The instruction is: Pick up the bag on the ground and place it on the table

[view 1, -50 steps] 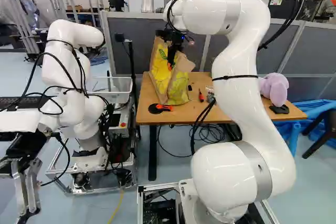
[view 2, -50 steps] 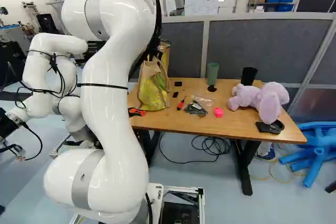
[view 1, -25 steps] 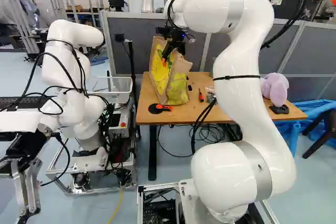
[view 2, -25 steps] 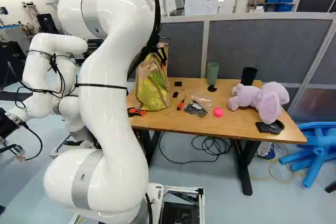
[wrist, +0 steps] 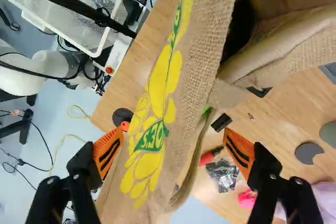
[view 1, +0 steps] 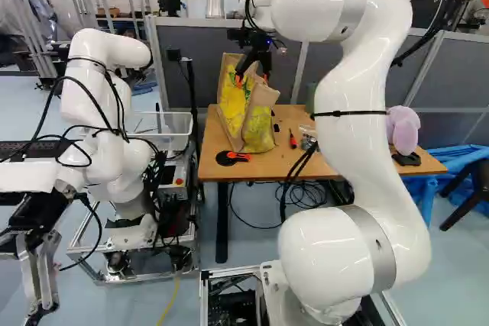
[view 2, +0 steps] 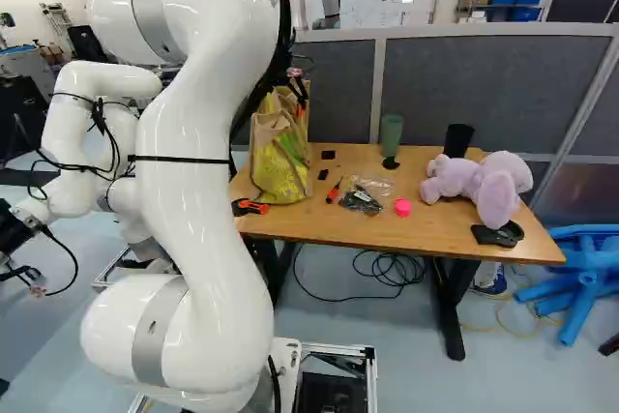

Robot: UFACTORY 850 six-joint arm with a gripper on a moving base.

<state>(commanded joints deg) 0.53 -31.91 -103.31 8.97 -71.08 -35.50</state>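
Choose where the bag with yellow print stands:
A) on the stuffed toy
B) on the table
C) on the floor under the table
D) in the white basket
B: the bag has its base on the table, beside the orange-and-black tool.

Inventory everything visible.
table: one, brown, ahead
bag: one, brown-yellow, on table
tool: one, orange-black, beside bag
screwdriver: one, red, on table
packet: one, dark, near screwdriver
round piece: one, pink, beside packet
cups: two, green and black, table's rear
plush toy: one, purple, on table
plastic: count unclear, blue, beside table
cable: one, black, under table
partition: one, grey, behind table
basket: one, white, beside table
another robot: one, white, near basket
arm: one, white, foreground
pincer: one, black, open, over bag
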